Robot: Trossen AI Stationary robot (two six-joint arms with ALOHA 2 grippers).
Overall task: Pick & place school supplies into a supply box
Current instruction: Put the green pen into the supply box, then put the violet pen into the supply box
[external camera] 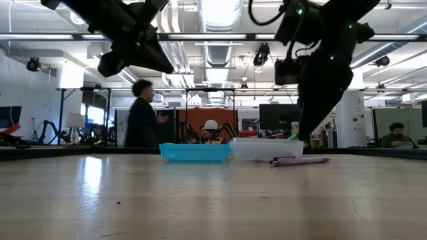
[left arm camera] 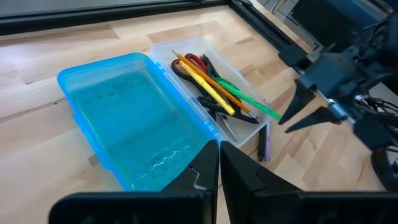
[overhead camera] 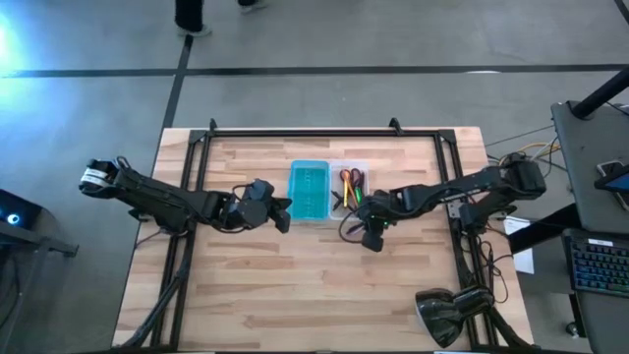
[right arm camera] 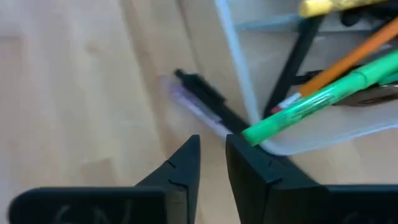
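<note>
a wooden table with a black metal frame stands on grey concrete floor. a black desk lamp sits at one corner; a keyboard lies off the table. a person walks behind.

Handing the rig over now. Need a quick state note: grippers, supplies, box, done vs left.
Left gripper: shut, empty, raised just left of the turquoise half of the supply box.
Right gripper: nearly closed, empty, over the table beside the clear half.
Done: scissors, yellow pencil, orange pencil and green marker are in the clear half, marker tip overhanging the rim.
Left: one purple pen and one black pen on the table beside the box.
</note>
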